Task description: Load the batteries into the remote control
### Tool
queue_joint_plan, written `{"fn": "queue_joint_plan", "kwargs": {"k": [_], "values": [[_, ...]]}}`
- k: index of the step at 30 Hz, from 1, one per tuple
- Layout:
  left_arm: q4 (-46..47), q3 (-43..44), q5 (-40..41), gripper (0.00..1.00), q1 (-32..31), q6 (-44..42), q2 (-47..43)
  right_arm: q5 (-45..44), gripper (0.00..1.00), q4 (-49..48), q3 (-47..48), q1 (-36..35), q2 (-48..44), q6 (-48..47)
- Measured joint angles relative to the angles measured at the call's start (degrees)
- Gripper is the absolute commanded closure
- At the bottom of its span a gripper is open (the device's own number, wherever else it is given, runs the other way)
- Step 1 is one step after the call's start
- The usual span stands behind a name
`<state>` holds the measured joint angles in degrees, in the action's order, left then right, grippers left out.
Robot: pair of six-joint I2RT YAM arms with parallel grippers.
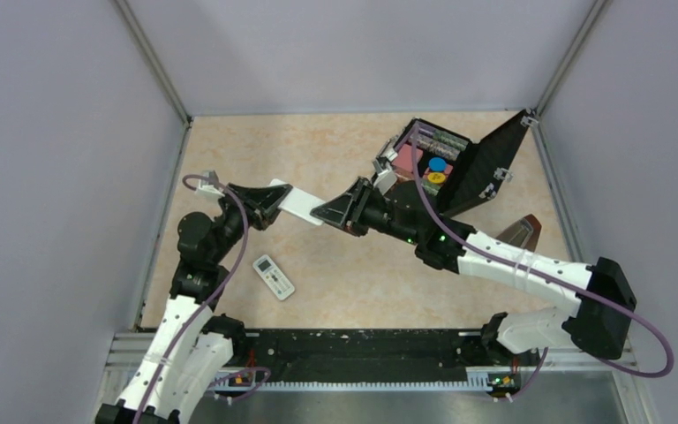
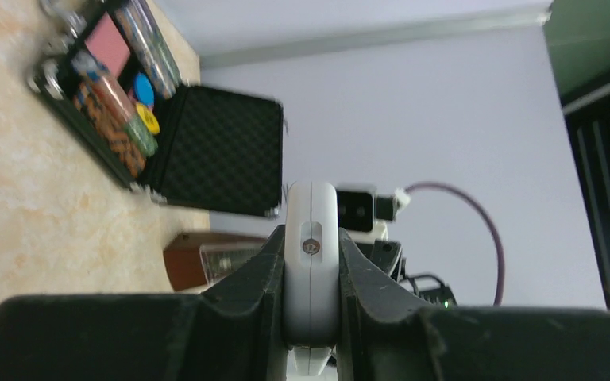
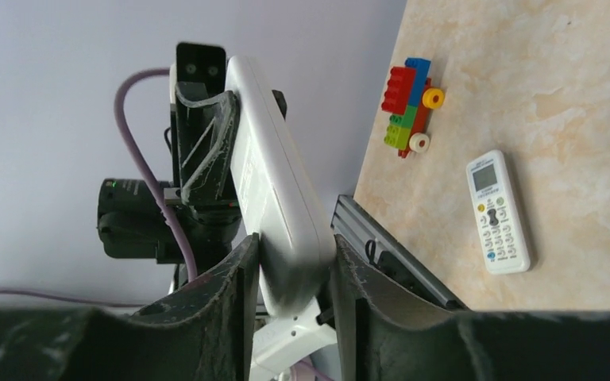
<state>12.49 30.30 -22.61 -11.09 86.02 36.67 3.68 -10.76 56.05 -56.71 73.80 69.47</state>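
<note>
The remote control (image 1: 297, 203) is a slim white bar held off the table between both arms, with only its plain white shell showing. My left gripper (image 1: 267, 202) is shut on its left end; in the left wrist view the remote control (image 2: 311, 208) stands edge-on, with both fingers of the left gripper (image 2: 311, 238) pressed against it. My right gripper (image 1: 325, 212) clasps the other end; in the right wrist view the remote control (image 3: 274, 178) runs away from the right gripper (image 3: 294, 252), both fingers against its sides. The batteries are out of view.
A second white remote with a small display (image 1: 274, 276) (image 3: 499, 212) lies on the table near the left arm. An open black foam-lined case (image 1: 472, 168) (image 2: 218, 151) with coloured chips stands at the back right. A brown object (image 1: 523, 231) and a toy-brick model (image 3: 409, 107) also lie on the table.
</note>
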Motion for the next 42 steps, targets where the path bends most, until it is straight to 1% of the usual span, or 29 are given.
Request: {"fn": "queue_joint_plan", "kwargs": {"k": [5,8,9,11,15,17,19,22,25,28,29,32,36,40,42], "values": [[-1.18,3.1,-7.67,1.0,-2.21,-4.5,1.77,0.92,0.24,4.31,-0.15,-1.33,-2.03,-2.21],[-1.6,5.16,-10.03,1.0,-2.64,-7.21,1.73,0.85,0.08,8.98,-0.24,-1.42,-5.53,-4.76],[-1.6,5.75,-10.54,1.0,-2.73,-7.93,1.73,0.7,0.05,10.38,-0.26,-1.4,-6.78,-5.46],[-1.57,6.47,-11.17,1.0,-2.73,-9.22,1.73,0.61,0.03,13.07,-0.28,-1.36,-9.79,-7.72],[-1.81,6.78,-12.92,1.0,-2.78,-11.89,1.79,0.83,0.04,17.38,-0.22,-1.18,-16.59,-13.64],[-2.1,7.41,-14.91,1.0,-2.78,-13.25,2.27,2.43,0.05,19.1,0.33,-0.87,-18.82,-17.92],[-2.16,8.48,-17.57,1.0,-2.78,-14.23,3.17,5.14,0.07,21.55,2.38,-0.55,-18.84,-22.64],[-2.19,11.15,-22.69,1.0,-2.78,-15.28,5.44,9.66,0.09,26.14,8.09,-0.46,-15.15,-30.95],[-2.1,13.16,-26.91,1.0,-2.78,-16.04,6.78,13.44,0.16,28.94,11.39,-0.46,-11.3,-37.42],[-1.81,13.73,-30.12,1.0,-2.8,-16.85,6.95,17.09,0.25,31.36,13.05,-0.42,-7.37,-42.16],[-1.75,13.73,-31.08,1.0,-2.8,-17.18,6.99,17.9,0.31,31.87,13.4,-0.42,-6.23,-43.15],[-2.25,13.73,-33.0,1.0,-2.75,-19.56,7.28,22.34,0.4,31.91,14.69,-0.39,-3.06,-44.89],[-2.21,13.73,-34.23,1.0,-2.78,-20.39,7.89,25.18,0.52,31.3,14.95,-0.39,-2.14,-45.53],[-2.16,13.73,-34.56,1.0,-2.75,-20.52,8.37,26.93,0.73,30.05,14.82,-0.39,-2.03,-45.29],[-1.73,13.73,-35.15,1.0,-2.75,-20.72,8.61,27.47,0.82,29.46,14.43,-0.37,-2.01,-44.3]]}}
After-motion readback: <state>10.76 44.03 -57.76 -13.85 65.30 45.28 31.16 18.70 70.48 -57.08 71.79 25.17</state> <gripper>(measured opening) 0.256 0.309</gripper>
